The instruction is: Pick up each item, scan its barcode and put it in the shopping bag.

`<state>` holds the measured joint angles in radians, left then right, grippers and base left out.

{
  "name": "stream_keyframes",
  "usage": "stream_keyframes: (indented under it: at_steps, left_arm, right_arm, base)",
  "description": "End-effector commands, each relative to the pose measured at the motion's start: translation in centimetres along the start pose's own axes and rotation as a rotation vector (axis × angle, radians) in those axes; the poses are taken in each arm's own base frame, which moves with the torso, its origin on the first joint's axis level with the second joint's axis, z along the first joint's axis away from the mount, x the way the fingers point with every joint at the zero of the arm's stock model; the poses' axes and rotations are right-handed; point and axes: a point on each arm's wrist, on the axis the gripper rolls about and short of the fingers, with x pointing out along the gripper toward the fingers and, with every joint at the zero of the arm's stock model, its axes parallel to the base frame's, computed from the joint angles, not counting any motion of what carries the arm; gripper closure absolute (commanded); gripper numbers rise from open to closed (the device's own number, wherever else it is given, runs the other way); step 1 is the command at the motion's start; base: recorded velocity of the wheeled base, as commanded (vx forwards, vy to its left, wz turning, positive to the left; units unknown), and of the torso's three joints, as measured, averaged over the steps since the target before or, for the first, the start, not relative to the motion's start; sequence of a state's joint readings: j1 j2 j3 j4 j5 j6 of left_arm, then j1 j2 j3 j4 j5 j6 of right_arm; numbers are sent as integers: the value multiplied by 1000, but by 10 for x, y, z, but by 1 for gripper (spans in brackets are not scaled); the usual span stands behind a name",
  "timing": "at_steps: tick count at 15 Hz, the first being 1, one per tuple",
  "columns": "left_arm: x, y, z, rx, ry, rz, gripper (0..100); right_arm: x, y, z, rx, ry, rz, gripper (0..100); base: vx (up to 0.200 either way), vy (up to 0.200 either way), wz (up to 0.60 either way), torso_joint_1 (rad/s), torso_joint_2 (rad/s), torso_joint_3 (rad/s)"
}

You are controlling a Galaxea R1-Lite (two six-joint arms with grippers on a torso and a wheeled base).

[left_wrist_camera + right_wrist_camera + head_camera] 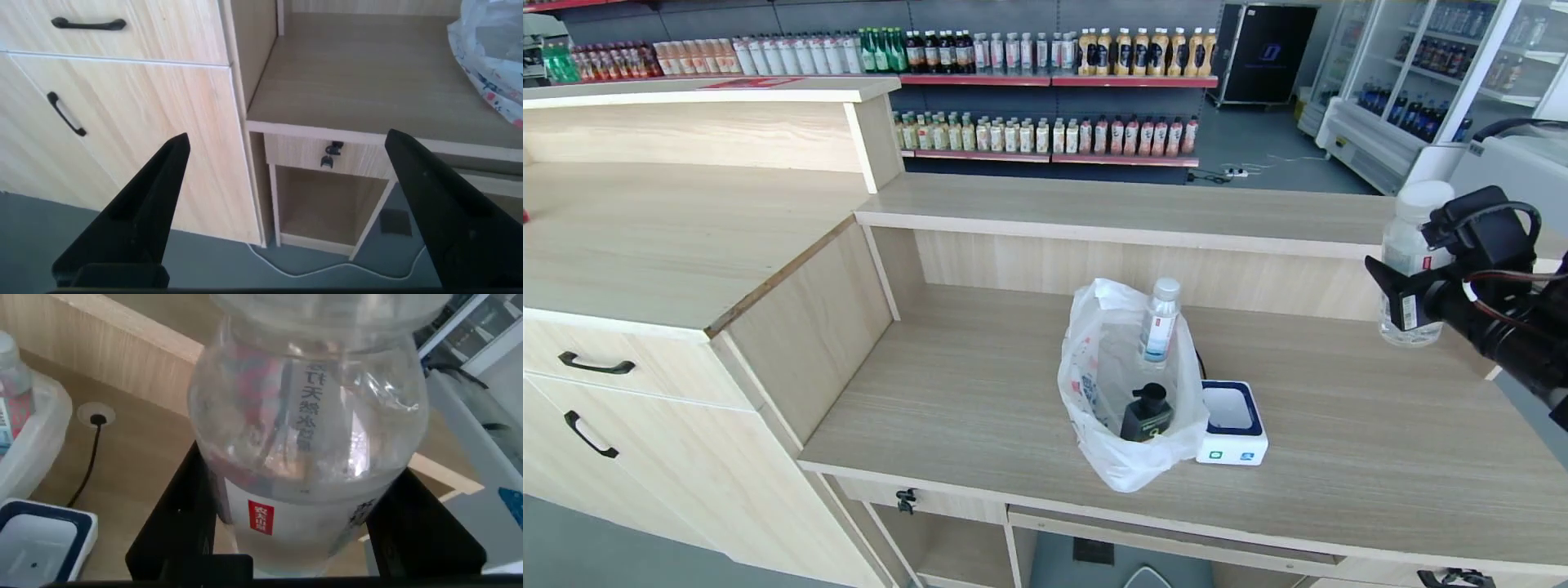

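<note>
- Left tool (286, 137) hangs released down at my left side: its two black, wedge-shaped fingers (139, 220) are spread wide with nothing between them.
- Beyond it stands a pale wood-grain cabinet front (147, 122) with slim black bar handles (88, 24).
- The bench (980, 384) is a flat slab of light, streaky wood laminate, set lower than the ledge behind it.
- Near its middle stands the shopping bag (1086, 392), thin crinkled translucent white plastic with some print, its mouth open.
- Inside the bag, a slim clear bottle (1159, 322) with a white cap stands at the back, its neck above the rim.
- A squat dark bottle (1147, 416) with a black pump top sits lower, toward the front.
- Just beside the bag's right side is the scanner (1232, 425), a white box with rounded corners and a dark blue frame around its pale window.
- My right tool (1413, 286) is clenched on a round, clear plastic water bottle (1409, 245) with a white cap. It holds the bottle upright in the air over the bench's right end, well apart from the bag.
</note>
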<state>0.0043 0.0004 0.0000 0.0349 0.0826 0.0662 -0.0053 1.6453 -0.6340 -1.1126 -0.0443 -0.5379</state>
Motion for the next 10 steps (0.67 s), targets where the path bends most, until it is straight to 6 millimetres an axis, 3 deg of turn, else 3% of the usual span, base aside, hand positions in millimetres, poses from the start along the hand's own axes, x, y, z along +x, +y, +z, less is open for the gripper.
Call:
stream_keyframes:
  at_steps: [1, 4, 10]
  left_arm:
    - [0, 0, 0, 0, 0, 1, 0]
    - [0, 0, 0, 0, 0, 1, 0]
    - [0, 0, 0, 0, 0, 1, 0]
  right_arm:
    - [21, 16, -20, 8, 14, 100, 100]
    - [41, 31, -44, 33, -47, 207, 100]
    - [52, 44, -67, 13, -164, 385, 100]
  base:
    - [0, 0, 0, 0, 0, 0]
    - [0, 0, 0, 0, 0, 0]
    - [0, 0, 0, 0, 0, 0]
